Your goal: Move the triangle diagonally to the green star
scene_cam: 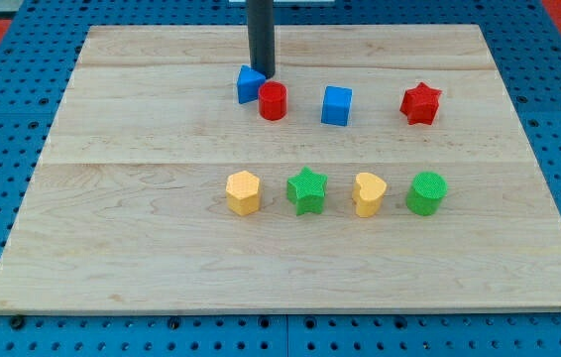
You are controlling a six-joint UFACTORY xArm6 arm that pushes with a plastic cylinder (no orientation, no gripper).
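Note:
The blue triangle [249, 84] lies at the board's upper middle, touching the red cylinder [273, 100] on its right. My tip [262, 75] stands at the triangle's upper right edge, just above the red cylinder. The green star [307, 190] lies lower down, below and to the right of the triangle, in a row of blocks.
A blue cube [336, 105] and a red star [420, 103] lie right of the red cylinder. A yellow hexagon [243, 192] lies left of the green star; a yellow heart [368, 193] and a green cylinder [425, 193] lie right of it. The wooden board [112, 248] rests on a blue pegboard.

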